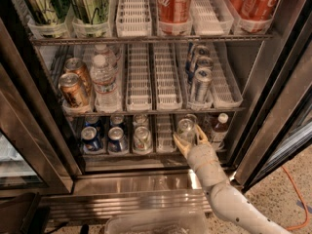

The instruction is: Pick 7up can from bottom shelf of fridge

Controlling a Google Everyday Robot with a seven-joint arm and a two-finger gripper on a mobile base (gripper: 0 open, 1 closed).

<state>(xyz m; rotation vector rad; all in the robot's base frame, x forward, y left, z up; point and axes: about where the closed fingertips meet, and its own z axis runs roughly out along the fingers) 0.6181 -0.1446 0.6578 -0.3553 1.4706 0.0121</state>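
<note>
Inspection from my remote station, single camera view looking down into the open fridge (273, 82).

1. Bottom shelf: the 7up can (186, 126) stands upright in the fifth lane from the left, silver top towards me. Just to its right stands a small dark bottle (220, 126) with a white cap. To its left, one lane over, is an empty white tray (165, 136), then another silver-topped can (142, 136) and two lanes of dark blue cans (91, 137).

2. The gripper (190, 139) is inside the bottom shelf, right at the front of the 7up can, at its lower body. I cannot tell whether it is clamped on the can or not. The pale arm (224, 199) runs up to it from the lower right.

3. Middle shelf: copper-coloured cans (73, 87), water bottles (105, 82), slim silver-blue cans (200, 81).

4. Top shelf: green cans (90, 3) left, red cola cans (173, 1) centre and right.

5. Floor: an orange cable (294, 199) lies at far right.
</note>
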